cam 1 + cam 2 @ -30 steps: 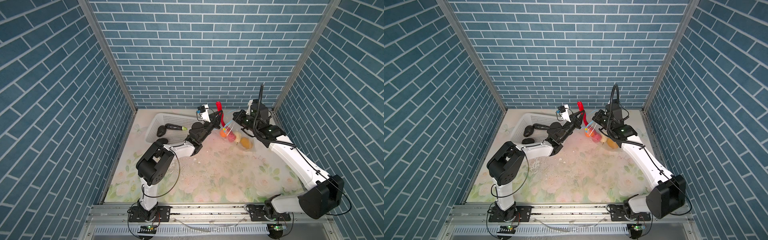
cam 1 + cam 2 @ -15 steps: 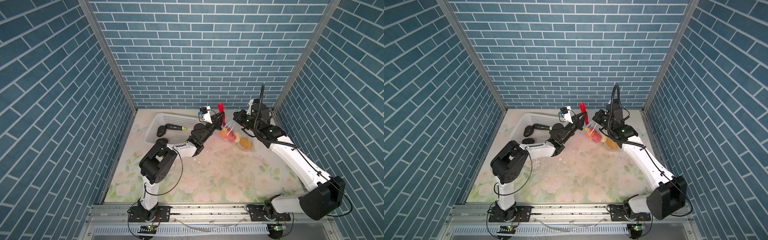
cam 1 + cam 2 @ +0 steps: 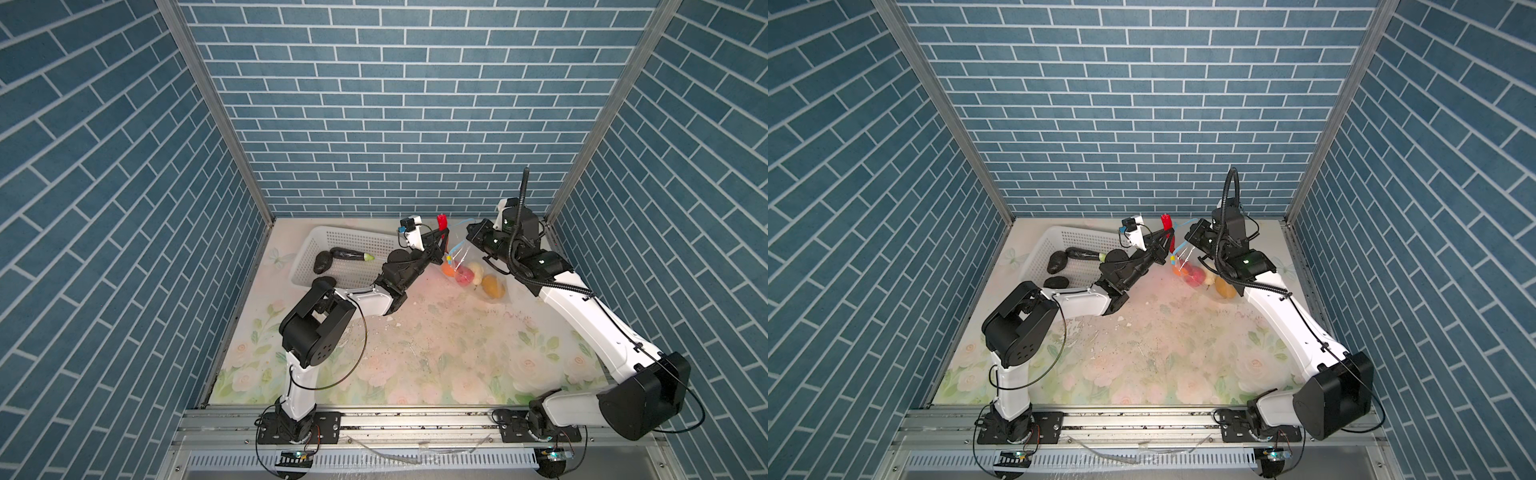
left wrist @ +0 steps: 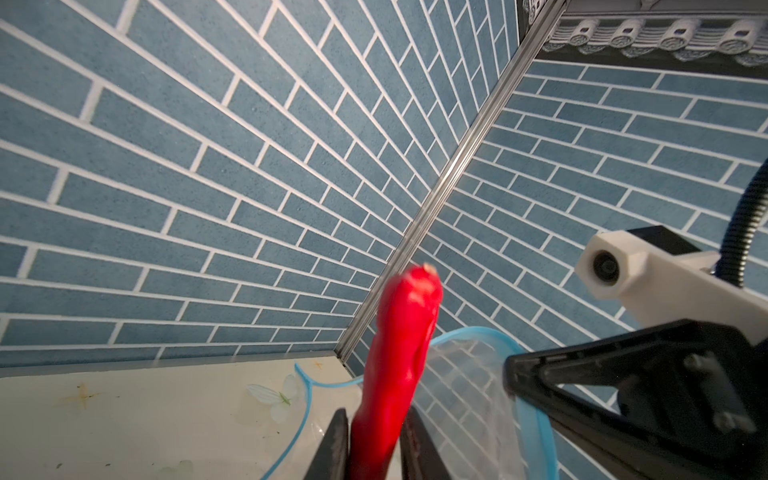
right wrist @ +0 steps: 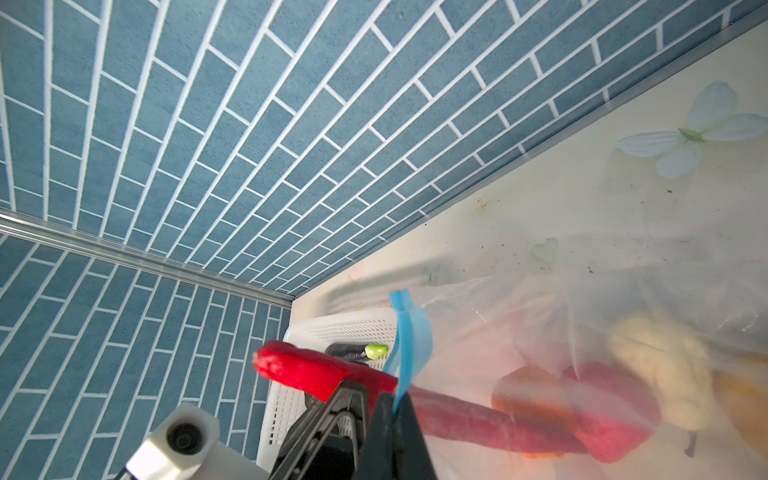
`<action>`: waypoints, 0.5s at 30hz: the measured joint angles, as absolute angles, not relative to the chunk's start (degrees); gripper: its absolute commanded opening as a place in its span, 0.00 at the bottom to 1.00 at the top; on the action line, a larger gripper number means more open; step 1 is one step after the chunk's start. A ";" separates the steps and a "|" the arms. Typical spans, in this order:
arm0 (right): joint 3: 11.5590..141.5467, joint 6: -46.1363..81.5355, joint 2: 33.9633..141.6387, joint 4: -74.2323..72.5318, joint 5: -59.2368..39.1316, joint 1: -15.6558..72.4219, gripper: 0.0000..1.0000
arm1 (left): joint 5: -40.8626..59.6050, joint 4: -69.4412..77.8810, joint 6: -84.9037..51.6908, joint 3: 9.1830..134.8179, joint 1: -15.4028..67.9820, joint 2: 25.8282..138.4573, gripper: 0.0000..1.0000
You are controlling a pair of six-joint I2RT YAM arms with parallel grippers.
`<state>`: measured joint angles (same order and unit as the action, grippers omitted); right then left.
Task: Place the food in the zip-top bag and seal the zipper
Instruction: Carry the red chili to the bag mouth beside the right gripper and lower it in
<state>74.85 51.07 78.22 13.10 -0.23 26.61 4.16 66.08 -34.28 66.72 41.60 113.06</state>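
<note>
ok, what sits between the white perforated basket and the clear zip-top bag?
The left gripper, its fingers around a thin red chili. Both top views show it between the white perforated basket and the clear zip-top bag.

Floral tabletop (image 3: 415, 353) with basket (image 3: 357, 245) and zip-top bag (image 3: 467, 255)

The zip-top bag (image 3: 469, 253), clear and crumpled, sits right of the middle of the floor, toward the back, its mouth lifted and open toward the left. The zipper (image 3: 456, 248), a light blue strip, loops round that mouth, with the yellow slider (image 3: 449, 262) at its near end. Inside lie an orange lump (image 3: 448, 271), a pink lump (image 3: 465, 276), a cream lump (image 3: 478, 269) and, farthest right, a yellow-orange lump (image 3: 493, 286). The red chili (image 3: 441, 220) stands tilted at the mouth, its lower end seemingly inside the plastic. The black pieces (image 3: 322, 262) lie well apart to the left.
</note>
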 measured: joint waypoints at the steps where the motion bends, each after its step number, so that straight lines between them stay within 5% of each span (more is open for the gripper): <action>1: 74.85 51.07 78.22 13.10 -0.23 26.61 0.02 | 4.16 65.87 -34.06 66.65 41.60 113.14 0.31; 15: 74.85 51.07 78.22 13.08 -0.21 26.61 0.02 | 4.62 61.52 -32.60 65.39 41.01 112.42 0.46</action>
